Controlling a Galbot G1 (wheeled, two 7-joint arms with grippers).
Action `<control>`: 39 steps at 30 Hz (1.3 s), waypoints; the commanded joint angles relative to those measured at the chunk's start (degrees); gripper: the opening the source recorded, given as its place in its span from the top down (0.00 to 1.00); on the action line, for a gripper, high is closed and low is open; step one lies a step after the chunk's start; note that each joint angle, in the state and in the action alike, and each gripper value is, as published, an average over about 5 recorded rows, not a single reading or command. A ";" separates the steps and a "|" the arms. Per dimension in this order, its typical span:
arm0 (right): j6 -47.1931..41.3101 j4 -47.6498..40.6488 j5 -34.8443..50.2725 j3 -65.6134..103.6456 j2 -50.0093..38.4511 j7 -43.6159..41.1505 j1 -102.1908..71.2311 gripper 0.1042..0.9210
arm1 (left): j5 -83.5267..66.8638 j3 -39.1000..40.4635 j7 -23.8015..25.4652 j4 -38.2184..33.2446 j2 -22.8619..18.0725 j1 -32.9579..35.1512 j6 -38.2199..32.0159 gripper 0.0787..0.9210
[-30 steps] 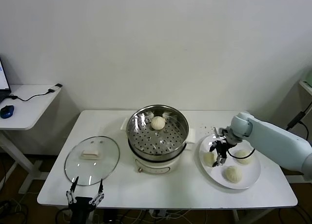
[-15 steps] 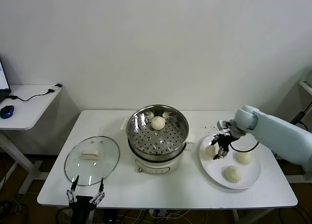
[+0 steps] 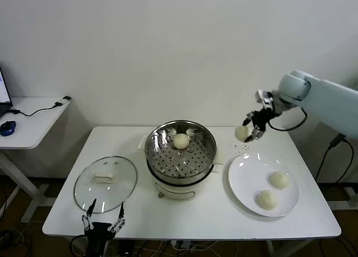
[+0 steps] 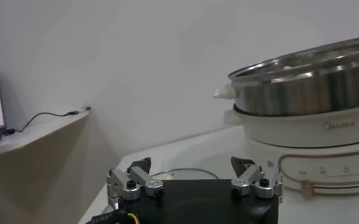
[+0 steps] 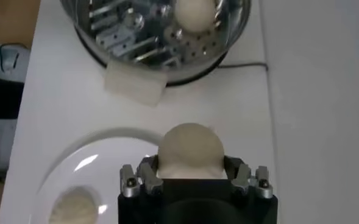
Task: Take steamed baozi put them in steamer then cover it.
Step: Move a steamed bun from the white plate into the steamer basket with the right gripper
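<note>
My right gripper [image 3: 250, 128] is shut on a pale round baozi [image 3: 242, 132] and holds it in the air above the table, between the steamer [image 3: 180, 149] and the white plate [image 3: 244, 178]. The same baozi [image 5: 190, 150] fills the gap between the fingers in the right wrist view. One baozi [image 3: 180, 140] lies in the steel steamer basket. Two more baozi [image 3: 279, 180] [image 3: 267, 199] rest on the plate. The glass cover [image 3: 106, 183] with its white handle lies flat at the table's left. My left gripper [image 3: 104, 220] is open, parked above the table's front edge near the cover.
The steamer sits on a white cooker base [image 3: 178, 190]. A side desk [image 3: 33, 120] with a blue mouse [image 3: 8, 127] and cable stands to the left. A wall rises right behind the table.
My right gripper lifted a baozi off the plate and carried it up and toward the back, leaving two on the plate. The left gripper shifted slightly.
</note>
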 commanded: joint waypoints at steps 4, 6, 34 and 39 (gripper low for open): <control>-3.28 -3.72 14.24 -7.54 22.42 2.61 6.86 0.28 | -0.47 1.06 0.51 -0.64 -0.09 0.04 0.41 0.12; -3.73 -4.02 14.67 -7.49 24.87 3.23 5.59 0.28 | -0.38 0.98 0.51 -0.71 -0.13 -0.11 0.38 0.12; -6.00 -6.69 10.11 -6.12 32.79 9.31 -9.72 0.27 | -0.31 0.09 0.32 -0.81 -0.07 -0.13 0.09 0.12; -6.00 -6.88 9.67 -5.82 32.68 9.93 -10.41 0.27 | -0.28 -0.03 0.33 -0.80 0.17 -0.24 0.15 0.12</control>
